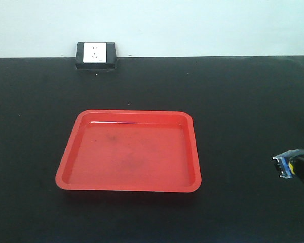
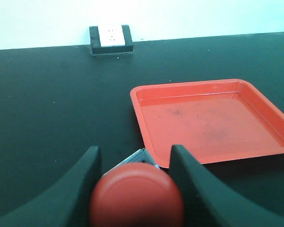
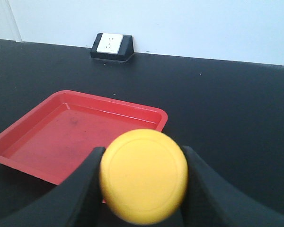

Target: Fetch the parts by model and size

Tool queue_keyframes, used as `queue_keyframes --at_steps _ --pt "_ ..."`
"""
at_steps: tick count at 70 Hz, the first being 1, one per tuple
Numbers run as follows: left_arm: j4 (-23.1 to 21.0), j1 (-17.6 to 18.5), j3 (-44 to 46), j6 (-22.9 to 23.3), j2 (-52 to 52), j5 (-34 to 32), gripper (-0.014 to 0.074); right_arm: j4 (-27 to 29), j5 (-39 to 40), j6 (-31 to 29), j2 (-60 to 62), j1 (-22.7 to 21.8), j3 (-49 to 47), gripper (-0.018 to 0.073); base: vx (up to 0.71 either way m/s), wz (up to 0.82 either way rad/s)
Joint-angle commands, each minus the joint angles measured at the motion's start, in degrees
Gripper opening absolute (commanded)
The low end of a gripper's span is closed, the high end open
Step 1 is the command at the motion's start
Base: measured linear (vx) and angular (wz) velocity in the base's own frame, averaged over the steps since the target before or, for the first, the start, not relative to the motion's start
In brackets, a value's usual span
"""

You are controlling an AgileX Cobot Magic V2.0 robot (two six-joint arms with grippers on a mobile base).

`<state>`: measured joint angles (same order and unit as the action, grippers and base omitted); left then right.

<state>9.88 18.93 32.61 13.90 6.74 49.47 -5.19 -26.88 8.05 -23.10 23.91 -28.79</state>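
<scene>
In the left wrist view my left gripper [image 2: 135, 163] is shut on the red-capped push-button switch [image 2: 136, 195]; its silver base pokes out ahead of the cap, just short of the red tray [image 2: 213, 120]. In the right wrist view my right gripper [image 3: 143, 158] is shut on the yellow-capped push-button switch [image 3: 143, 182], held above the table to the right of the tray [image 3: 71, 135]. In the front view only the right gripper's tip [image 1: 299, 164] shows at the right edge, with the switch's blue-and-silver base [image 1: 285, 164] sticking out. The left gripper is out of that view.
The red tray [image 1: 129, 152] lies in the middle of the black table and holds nothing. A black-and-white socket box [image 1: 96, 55] stands at the table's far edge against the pale wall.
</scene>
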Motion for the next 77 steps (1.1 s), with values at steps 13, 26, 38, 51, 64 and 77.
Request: queue_keyframes --at_steps 13,26,38,51,64,77 --pt "0.33 0.42 1.36 0.05 0.95 -4.75 -0.0006 -0.58 4.56 -0.23 -0.86 -0.28 -1.64 -0.0010 0.00 0.00" --pt "0.33 0.42 1.36 0.05 0.95 -4.75 -0.0006 -0.58 4.56 -0.23 -0.86 -0.28 -1.64 -0.0010 0.00 0.00" --pt "0.33 0.42 1.36 0.05 0.95 -4.75 -0.0006 -0.58 4.56 -0.23 -0.86 -0.28 -1.64 -0.0010 0.00 0.00" --pt "0.33 0.42 1.36 0.05 0.95 -4.75 -0.0006 -0.58 4.56 -0.23 -0.86 -0.28 -1.64 -0.0010 0.00 0.00" --pt "0.33 0.42 1.36 0.05 0.95 -4.75 -0.0006 -0.58 4.56 -0.23 -0.86 -0.28 -1.64 -0.0010 0.00 0.00" --pt "0.39 0.42 1.36 0.05 0.94 -4.75 -0.0006 -0.58 4.56 -0.23 -0.86 -0.28 -1.64 -0.0010 0.00 0.00"
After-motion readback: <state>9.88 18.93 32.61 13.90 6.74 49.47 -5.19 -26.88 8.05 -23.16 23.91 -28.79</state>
